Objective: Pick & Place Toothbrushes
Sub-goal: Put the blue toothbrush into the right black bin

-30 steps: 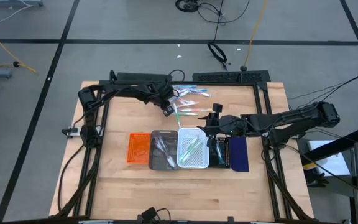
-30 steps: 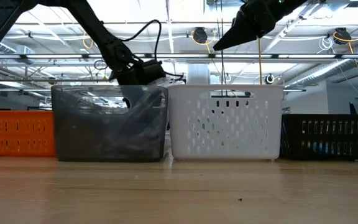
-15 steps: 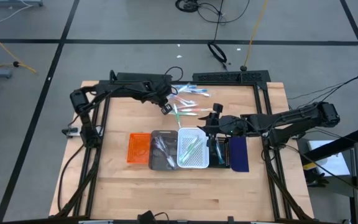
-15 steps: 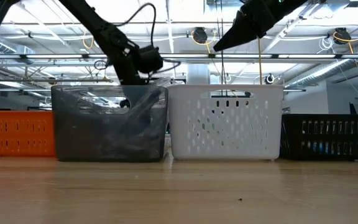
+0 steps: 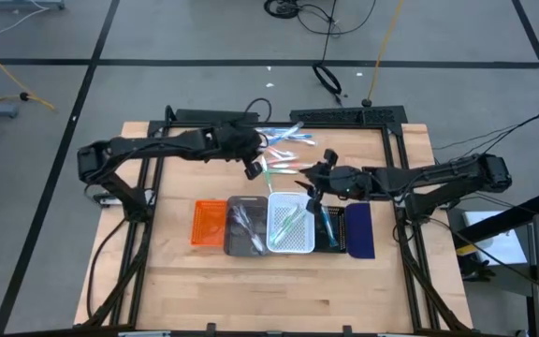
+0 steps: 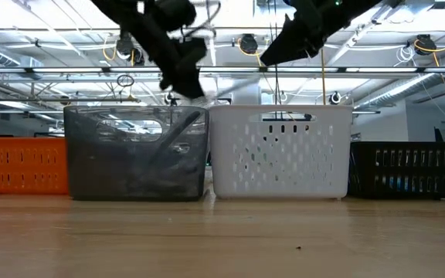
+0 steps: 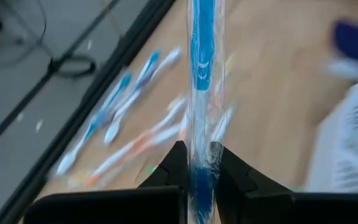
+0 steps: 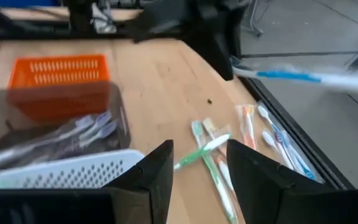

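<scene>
My left gripper (image 5: 253,161) hangs above the table's far middle, shut on a blue toothbrush in a clear wrapper (image 7: 201,68). That toothbrush also shows in the right wrist view (image 8: 291,76). Several loose toothbrushes (image 5: 284,150) in white, green, blue and pink lie flat on the wood behind the trays and show in the right wrist view (image 8: 219,152). My right gripper (image 5: 314,178) is open and empty, above the table just behind the white tray (image 5: 288,245). In the low view my left gripper (image 6: 180,66) and right gripper (image 6: 284,46) are both well above the trays. My left gripper pinches the wrapped blue toothbrush near one end (image 7: 199,163) between its two fingers (image 7: 176,167). The toothbrush runs out sideways from the fingertips, across the fingers. It is lifted clear of the table and lies roughly level.
Five trays stand in a row at mid-table: orange (image 5: 208,223), grey (image 5: 232,245) with toothbrushes inside, white with green ones, black (image 5: 337,232), navy (image 5: 359,230). Bare wood lies in front of the row. Dark frame rails run along the table's left, right and far edges.
My left gripper has risen well above the trays with the blue toothbrush, staying shut on it, and has tipped. My right gripper has shifted a little toward the far left, toward the loose toothbrushes, still open.
</scene>
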